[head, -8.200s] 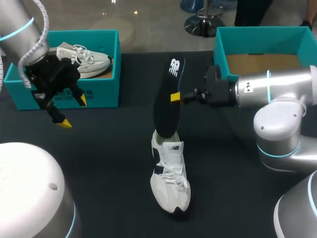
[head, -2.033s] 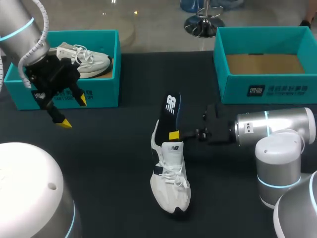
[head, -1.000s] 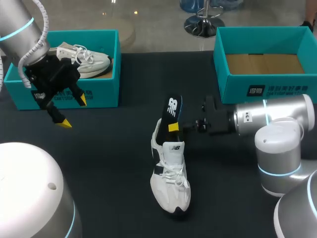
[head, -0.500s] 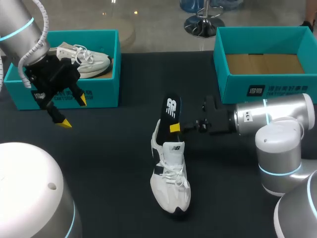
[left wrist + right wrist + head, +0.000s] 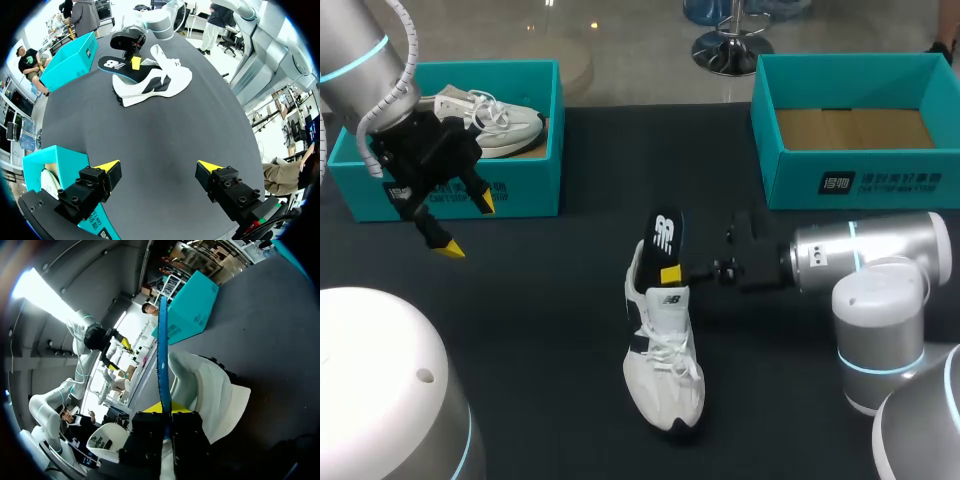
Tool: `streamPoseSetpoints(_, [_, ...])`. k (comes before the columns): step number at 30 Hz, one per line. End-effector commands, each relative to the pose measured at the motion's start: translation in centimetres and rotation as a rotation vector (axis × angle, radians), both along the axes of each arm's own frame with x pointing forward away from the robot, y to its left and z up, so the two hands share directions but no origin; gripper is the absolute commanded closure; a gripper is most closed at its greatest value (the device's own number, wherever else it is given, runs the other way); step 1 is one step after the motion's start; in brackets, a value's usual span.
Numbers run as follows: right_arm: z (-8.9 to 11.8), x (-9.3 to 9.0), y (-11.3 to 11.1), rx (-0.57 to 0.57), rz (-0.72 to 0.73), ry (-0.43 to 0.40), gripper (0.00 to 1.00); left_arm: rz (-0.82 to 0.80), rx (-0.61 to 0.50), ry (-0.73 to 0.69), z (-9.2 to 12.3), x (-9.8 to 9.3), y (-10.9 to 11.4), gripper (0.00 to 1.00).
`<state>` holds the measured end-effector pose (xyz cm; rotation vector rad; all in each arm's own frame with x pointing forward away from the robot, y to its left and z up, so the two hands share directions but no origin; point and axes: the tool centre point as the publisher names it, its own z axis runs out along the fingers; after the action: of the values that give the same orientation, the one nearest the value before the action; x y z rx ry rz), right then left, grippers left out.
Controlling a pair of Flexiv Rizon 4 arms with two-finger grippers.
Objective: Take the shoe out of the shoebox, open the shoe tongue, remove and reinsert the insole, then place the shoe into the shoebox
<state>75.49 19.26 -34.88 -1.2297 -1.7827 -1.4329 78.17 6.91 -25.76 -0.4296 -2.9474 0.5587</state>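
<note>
The white shoe [image 5: 663,355] lies on its sole in the middle of the dark table [image 5: 550,330], toe toward the robot and heel toward the far side, well apart from both boxes; the black insole [image 5: 661,240] stands up out of its opening, front end down inside the shoe, heel end (the one with the white mark) tilted up and away over the heel. The right gripper [image 5: 672,274] comes in level from the right and has the insole pinched just above the shoe's collar; in the right wrist view the insole runs edge-on straight out from between the two fingers, both pressed against it, so the claw is closed down to the insole's thickness. The left gripper [image 5: 466,226] hangs above the table at the near left, just in front of the left box [image 5: 530,190]; its fingers are spread wide with nothing between them. A second pale shoe [image 5: 490,118] lies in that box; the right box [image 5: 860,185] sits at the far right, its brown cardboard floor showing.
</note>
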Motion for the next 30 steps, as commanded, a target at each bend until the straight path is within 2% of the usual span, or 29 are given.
streamPoseSetpoints(1, [-0.4, -1.0, 0.2, -0.006, -0.010, 0.006, 1.00, 0.000, 0.003, 0.001, 0.0, 0.0, 0.0, 0.00])
streamPoseSetpoints(8, [-0.5, -0.9, -0.2, -0.014, -0.014, 0.013, 1.00, 0.000, 0.003, 0.001, 0.0, 0.0, 0.0, 0.00])
streamPoseSetpoints(9, [-0.4, -0.8, -0.3, -0.016, -0.013, 0.009, 0.86, 0.000, 0.003, 0.001, 0.0, 0.0, 0.0, 0.00])
streamPoseSetpoints(10, [-0.2, -0.6, -0.3, -0.019, -0.010, 0.005, 0.68, 0.000, 0.003, 0.001, 0.0, 0.0, 0.0, 0.00])
streamPoseSetpoints(11, [-0.1, -0.5, -0.2, -0.020, -0.007, 0.001, 0.67, 0.000, 0.003, 0.001, 0.0, 0.0, 0.0, 0.00])
streamPoseSetpoints(26, [1.4, 2.0, -1.1, -0.056, 0.018, -0.033, 0.69, 0.000, 0.003, 0.001, 0.0, 0.0, 0.0, 0.00])
streamPoseSetpoints(29, [1.7, 2.3, -1.3, -0.061, 0.017, -0.038, 0.74, 0.000, 0.003, 0.001, 0.0, 0.0, 0.0, 0.00])
streamPoseSetpoints(30, [1.7, 2.4, -1.3, -0.063, 0.017, -0.039, 0.82, 0.000, 0.003, 0.001, 0.0, 0.0, 0.0, 0.00])
